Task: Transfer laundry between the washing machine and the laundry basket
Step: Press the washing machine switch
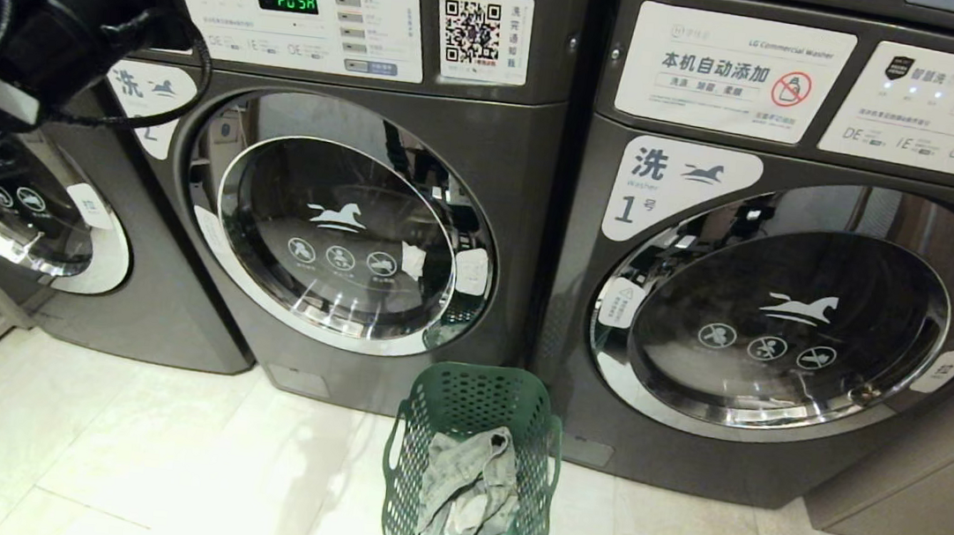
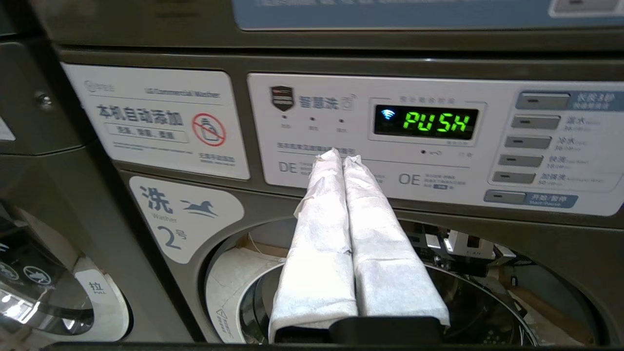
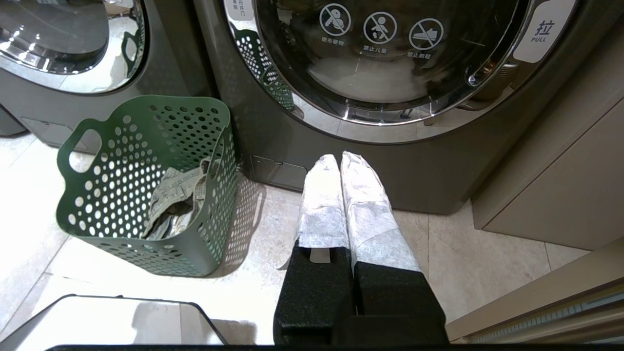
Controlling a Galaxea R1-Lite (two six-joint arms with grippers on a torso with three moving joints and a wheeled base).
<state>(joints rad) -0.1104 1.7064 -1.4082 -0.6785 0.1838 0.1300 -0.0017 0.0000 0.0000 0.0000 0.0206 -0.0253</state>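
The washing machine (image 1: 517, 158), with its label "2" (image 2: 171, 232), stands in the middle with its round glass door (image 1: 339, 226) closed and "PUSH" lit on its display (image 2: 434, 122). My left arm (image 1: 68, 21) is raised at the upper left. My left gripper (image 2: 341, 157) is shut and empty, its white-wrapped tips close to the control panel just below the display. The green laundry basket (image 1: 468, 395) stands on the floor between the two machines, and the grey-beige laundry (image 1: 471, 488) lies inside it. My right gripper (image 3: 340, 157) is shut and empty, pointing down at the floor beside the basket (image 3: 122, 146).
The machine marked "1" (image 1: 791, 318) stands to the right with its door closed. Another front-loader door (image 1: 30, 220) shows at the far left. Pale floor tiles (image 1: 155, 464) spread in front of the machines. A beige cabinet side (image 3: 560, 185) stands at the far right.
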